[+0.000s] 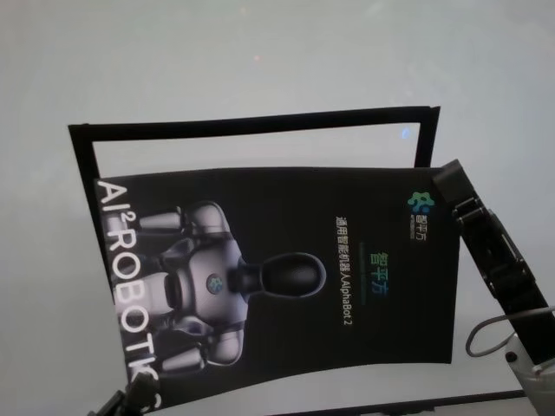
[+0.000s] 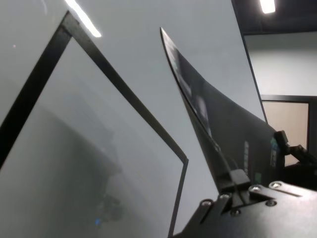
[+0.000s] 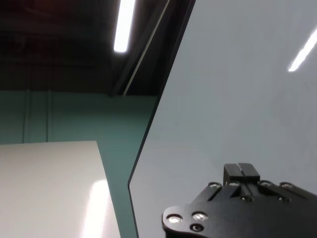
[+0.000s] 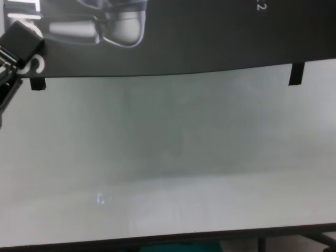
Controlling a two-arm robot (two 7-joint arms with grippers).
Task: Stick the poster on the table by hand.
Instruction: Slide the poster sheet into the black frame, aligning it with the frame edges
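Note:
The poster is a glossy black sheet with a silver robot figure and white letters, and it hangs curved above the white table. My left gripper is shut on the poster's near left corner; it also shows in the chest view and at the bottom of the head view. My right gripper is at the poster's far right corner. In the right wrist view its fingertips are pressed together with no sheet visible between them. Small black tape strips on the table show from under the poster's near edge.
A thin black rectangular outline is marked on the table behind and under the poster, and it also shows in the left wrist view. The table's near edge runs along the bottom of the chest view.

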